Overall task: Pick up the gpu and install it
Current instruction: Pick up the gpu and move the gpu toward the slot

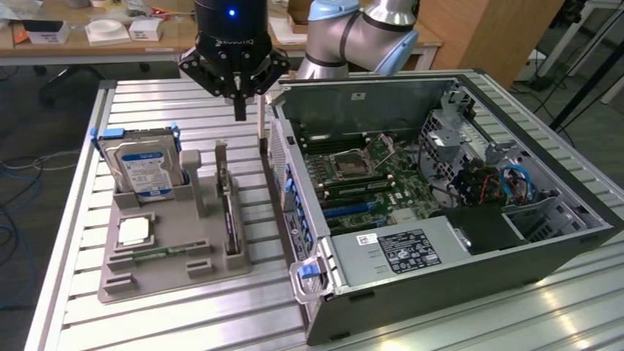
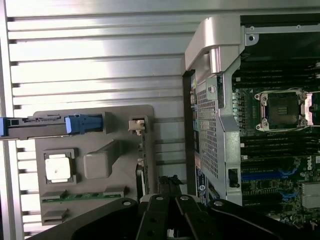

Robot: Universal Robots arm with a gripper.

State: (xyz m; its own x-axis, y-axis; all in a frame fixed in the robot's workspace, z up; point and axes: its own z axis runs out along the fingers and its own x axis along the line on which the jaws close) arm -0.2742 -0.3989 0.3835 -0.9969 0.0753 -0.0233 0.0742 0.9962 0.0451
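Task is sitting at the start, nothing installed yet. The gpu (image 1: 228,208) (image 2: 142,165) is standing on edge in its slot along the edge of the grey holder tray (image 1: 175,281) nearest the computer case (image 1: 458,292), untouched, silver bracket end towards the tray's far edge. The gripper (image 1: 240,110) (image 2: 169,186) is hovering above the worktop (image 1: 166,102) just past that far edge, between tray and case corner, claw pinched narrow and carrying nothing. The case is lying open on the worktop with the motherboard (image 1: 381,175) exposed, and I judge the card's slot is waiting empty. Hard drive (image 1: 145,170) is sitting at the tray's opposite far corner. Left to do: grasping, lifting, seating the card.
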